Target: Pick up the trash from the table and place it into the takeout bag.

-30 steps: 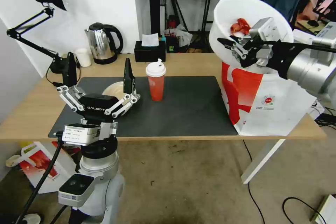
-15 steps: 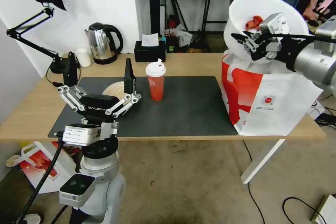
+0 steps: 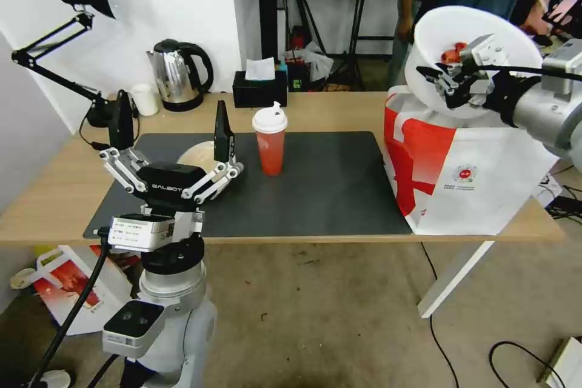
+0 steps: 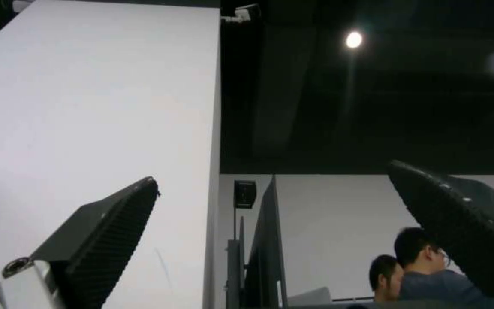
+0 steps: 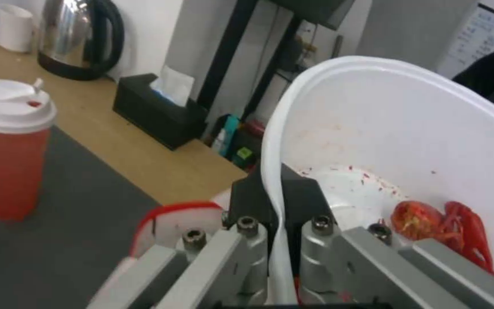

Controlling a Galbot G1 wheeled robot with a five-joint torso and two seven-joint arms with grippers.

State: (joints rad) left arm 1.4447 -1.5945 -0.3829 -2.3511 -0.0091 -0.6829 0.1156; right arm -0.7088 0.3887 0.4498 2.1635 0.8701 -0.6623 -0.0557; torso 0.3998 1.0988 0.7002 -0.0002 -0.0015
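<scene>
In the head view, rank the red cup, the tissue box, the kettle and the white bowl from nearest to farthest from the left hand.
Measured from the left hand, open near the mat's left end:
1. Red cup, on the mat just to its right.
2. Kettle and tissue box, both at the table's back edge; too close to call.
3. White bowl, held by the right hand over the takeout bag.

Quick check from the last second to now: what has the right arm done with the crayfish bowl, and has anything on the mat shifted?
The right gripper, jaws shut on the rim of the white bowl, has carried it farther to the robot's right and lower, so it now hangs tilted over the takeout bag. Nothing was released. The red cup, beige bowl and open left gripper stayed put.
</scene>
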